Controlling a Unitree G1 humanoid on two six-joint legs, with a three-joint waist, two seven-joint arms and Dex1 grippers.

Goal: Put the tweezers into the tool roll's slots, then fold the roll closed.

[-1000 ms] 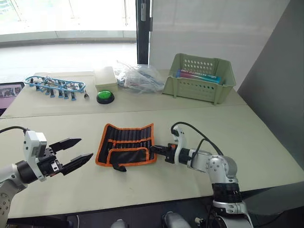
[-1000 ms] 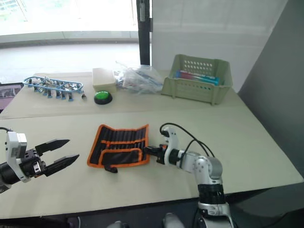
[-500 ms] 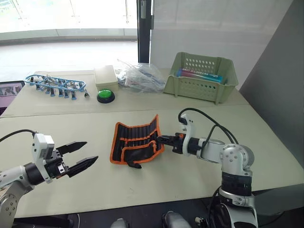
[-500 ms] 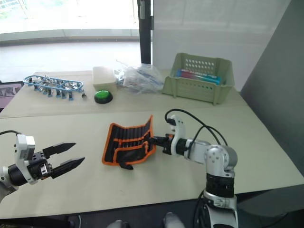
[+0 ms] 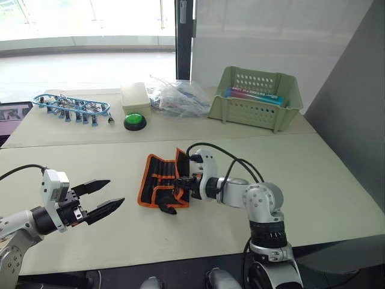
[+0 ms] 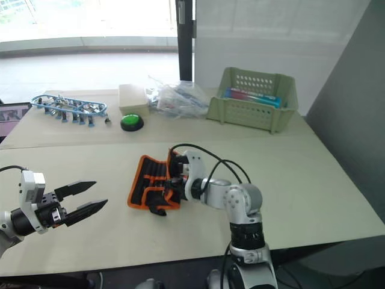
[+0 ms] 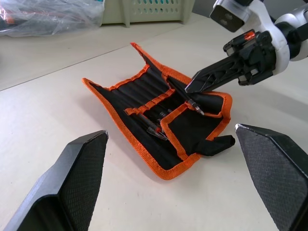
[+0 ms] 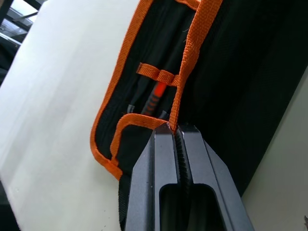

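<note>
The tool roll (image 5: 161, 182) is pinched at its orange edge by the right gripper (image 5: 180, 182), lifted towards the spread-jawed left gripper (image 5: 99, 197) farther off.

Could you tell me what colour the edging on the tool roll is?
Bright orange, against the tool roll's black fabric; the left wrist view shows it best.

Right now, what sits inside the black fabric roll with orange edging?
Slim hand tools lie tucked in the tool roll. The right gripper holds an orange edge folded over, covering part of the slots, so their count is unclear.
</note>
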